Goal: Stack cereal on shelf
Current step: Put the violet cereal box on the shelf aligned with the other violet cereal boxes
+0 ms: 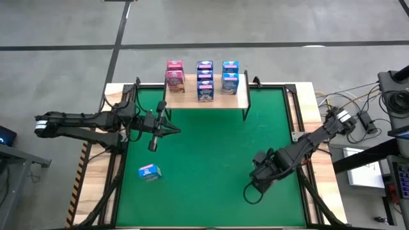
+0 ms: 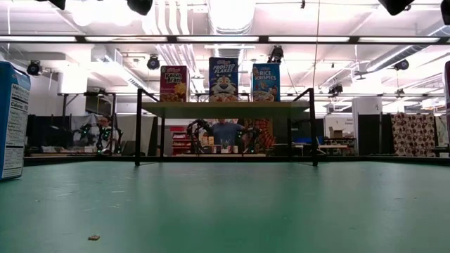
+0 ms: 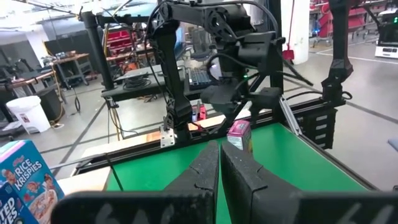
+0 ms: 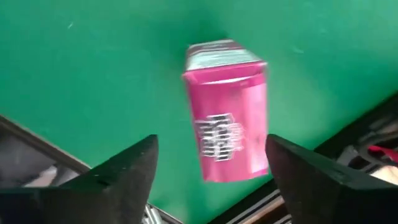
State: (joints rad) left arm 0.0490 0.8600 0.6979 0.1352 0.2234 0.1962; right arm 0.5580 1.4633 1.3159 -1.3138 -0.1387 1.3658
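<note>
Seven cereal boxes (image 2: pixel 223 79) upright on the shelf (image 2: pixel 225 106), another box (image 2: pixel 13 119) near left on the green mat (image 2: pixel 225 207).

Pink cereal box (image 4: pixel 227 112) on green mat (image 4: pixel 93 68), blue boxes (image 1: pixel 217 80) on light-wood shelf (image 1: pixel 206 102)

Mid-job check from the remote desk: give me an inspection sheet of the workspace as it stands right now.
Surface: green mat on a wooden table; one small crumb on the mat.
Job's things: boxes stacked on the shelf in three columns, pink, blue, blue; a blue box on the mat; a pink box in front of the right gripper's open fingers, apart from them.
Clutter: nothing seen besides the crumb.
Grippers: left gripper shut, empty, over the mat; right gripper open, low over the mat.
Cables: loose cables off the table's right edge.
Surroundings: workshop hall, a person behind the shelf.
</note>
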